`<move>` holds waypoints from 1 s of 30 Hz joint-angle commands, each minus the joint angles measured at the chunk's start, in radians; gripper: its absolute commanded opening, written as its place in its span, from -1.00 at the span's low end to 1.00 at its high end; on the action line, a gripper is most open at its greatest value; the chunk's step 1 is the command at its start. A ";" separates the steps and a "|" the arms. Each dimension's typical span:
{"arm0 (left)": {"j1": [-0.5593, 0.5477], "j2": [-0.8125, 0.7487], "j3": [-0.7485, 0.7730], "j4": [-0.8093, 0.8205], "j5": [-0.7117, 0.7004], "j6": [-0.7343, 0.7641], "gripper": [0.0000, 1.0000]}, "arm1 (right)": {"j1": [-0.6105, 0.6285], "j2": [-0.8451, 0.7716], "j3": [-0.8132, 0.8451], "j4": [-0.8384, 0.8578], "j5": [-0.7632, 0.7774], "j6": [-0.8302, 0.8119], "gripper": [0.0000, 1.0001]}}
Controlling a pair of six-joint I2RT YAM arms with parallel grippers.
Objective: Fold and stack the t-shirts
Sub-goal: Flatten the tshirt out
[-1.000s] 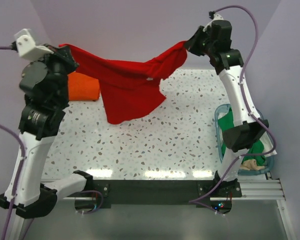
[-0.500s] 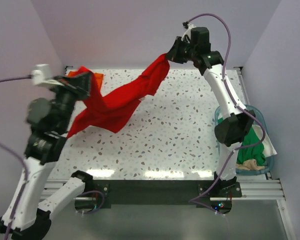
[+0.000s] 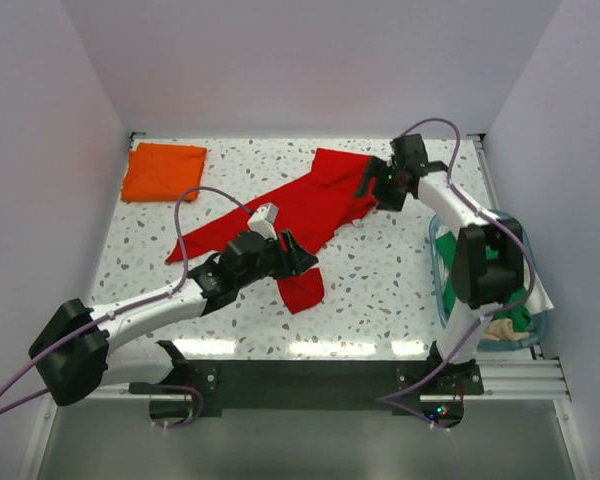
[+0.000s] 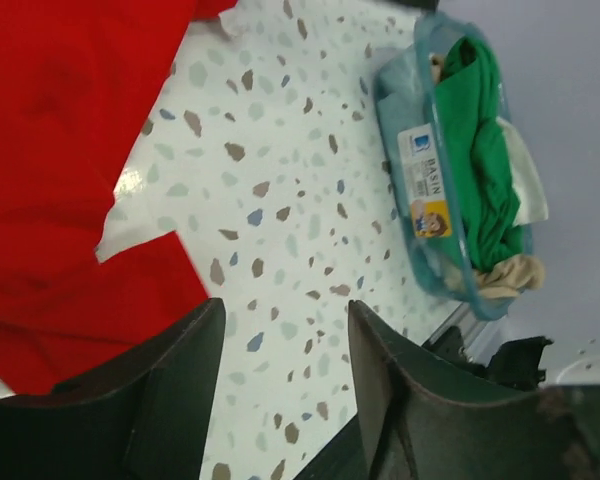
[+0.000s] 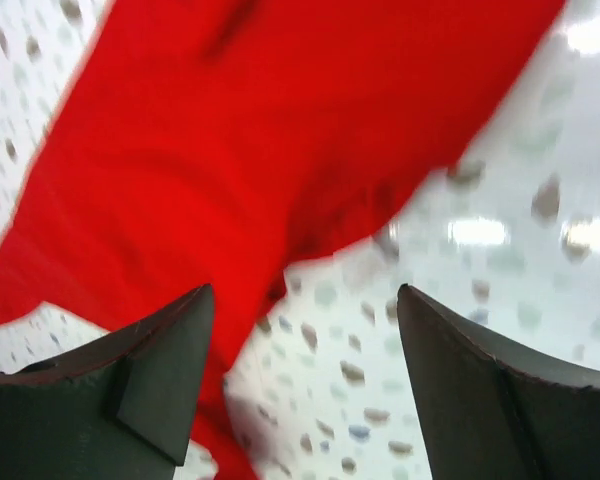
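The red t-shirt [image 3: 310, 205] lies loosely spread on the speckled table, running from the front left to the back right. My left gripper [image 3: 306, 263] is well above its near side and stands open, with only bare table between its fingers [image 4: 280, 345]; the red t-shirt [image 4: 60, 150] lies just to the side. My right gripper [image 3: 368, 186] is open at the shirt's far right edge, its fingers [image 5: 305, 310] empty above the red t-shirt [image 5: 260, 130]. An orange t-shirt [image 3: 163, 172] lies folded at the back left. The green t-shirt [image 3: 515, 300] sits in the tub.
A translucent teal tub [image 3: 438, 265] stands at the right edge of the table, holding the green shirt and some beige cloth [image 3: 497, 329]. The tub [image 4: 400, 130] also shows in the left wrist view. Pale walls close the table in at the back and sides.
Both arms swung down from holding the red t-shirt stretched in the air. Both grippers opened and let go, and the shirt now lies on the table.
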 commanded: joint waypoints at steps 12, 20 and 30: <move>0.280 -0.217 0.070 -0.509 -0.440 -0.085 0.32 | 0.435 -0.530 -0.787 0.408 0.212 0.182 0.48; 0.575 -0.267 -0.012 -0.531 -0.341 -0.053 0.37 | 0.516 -0.439 -0.833 0.503 0.217 0.209 0.16; 0.809 -0.101 -0.023 -0.452 -0.183 -0.019 0.34 | 0.570 -0.341 -0.839 0.569 0.192 0.249 -0.17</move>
